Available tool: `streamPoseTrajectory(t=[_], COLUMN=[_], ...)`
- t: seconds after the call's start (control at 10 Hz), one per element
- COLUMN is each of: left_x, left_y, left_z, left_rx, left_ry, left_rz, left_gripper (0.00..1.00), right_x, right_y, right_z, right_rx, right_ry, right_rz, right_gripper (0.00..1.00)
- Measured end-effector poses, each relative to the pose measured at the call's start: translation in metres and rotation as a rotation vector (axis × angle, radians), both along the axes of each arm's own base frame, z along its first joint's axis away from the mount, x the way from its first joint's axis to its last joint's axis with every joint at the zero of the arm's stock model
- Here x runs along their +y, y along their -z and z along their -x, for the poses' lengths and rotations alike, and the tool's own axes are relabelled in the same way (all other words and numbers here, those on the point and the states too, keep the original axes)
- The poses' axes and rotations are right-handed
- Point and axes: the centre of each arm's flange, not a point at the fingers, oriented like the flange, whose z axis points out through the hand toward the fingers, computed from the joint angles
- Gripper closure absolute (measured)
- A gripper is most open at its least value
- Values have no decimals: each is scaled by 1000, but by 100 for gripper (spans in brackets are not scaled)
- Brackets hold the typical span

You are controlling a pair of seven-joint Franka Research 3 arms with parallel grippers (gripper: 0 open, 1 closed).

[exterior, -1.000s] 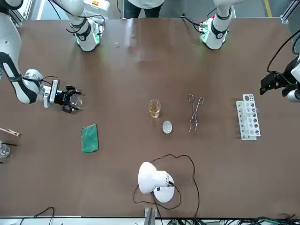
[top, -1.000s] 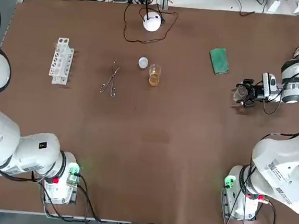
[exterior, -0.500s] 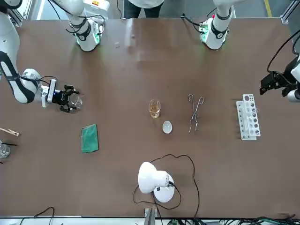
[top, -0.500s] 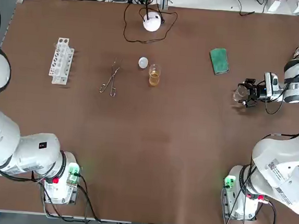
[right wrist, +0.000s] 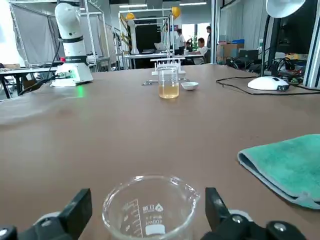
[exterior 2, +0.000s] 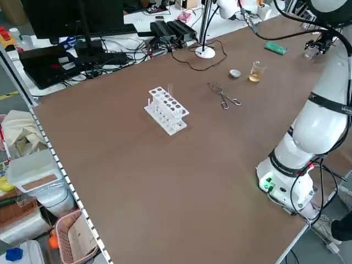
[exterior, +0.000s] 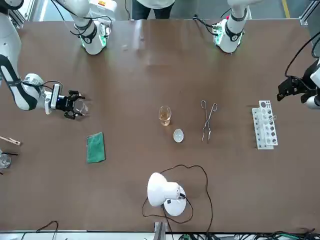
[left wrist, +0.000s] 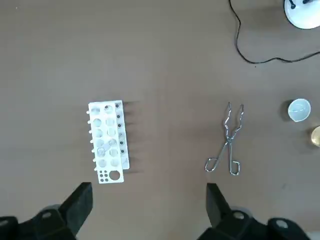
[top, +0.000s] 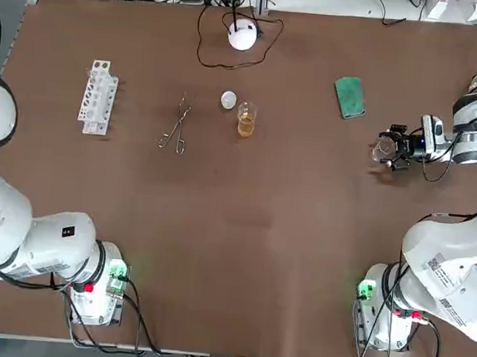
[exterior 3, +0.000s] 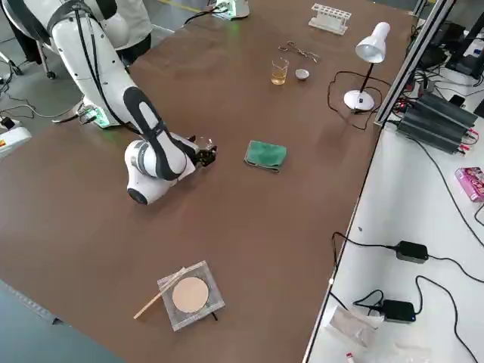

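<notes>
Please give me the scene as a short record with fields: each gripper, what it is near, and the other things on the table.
Right gripper: open, low over the table, set around the empty beaker
Left gripper: open, high above the test tube rack
Near beaker: green cloth
Table middle: tongs, small white dish, glass of amber liquid
Far edge: white lamp
</notes>
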Motion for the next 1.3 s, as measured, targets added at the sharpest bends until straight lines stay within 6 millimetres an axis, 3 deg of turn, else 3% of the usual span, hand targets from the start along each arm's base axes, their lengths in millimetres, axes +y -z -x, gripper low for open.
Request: streamPoseTrajectory(t=[0.7, 1.3], left_x=[3, 4], left_y=[0, 0], left_z=[0, 0], left_rx=[0, -3], left_ry=[-6, -6], left_rz=[0, 0], left_gripper=[0, 0], right_x=[3, -3], right_y=[-15, -71], right_z=[-5, -22], right_rx=[0, 12], right_ry=[-21, -22], right_rz=[-54, -1], right_gripper=[0, 0])
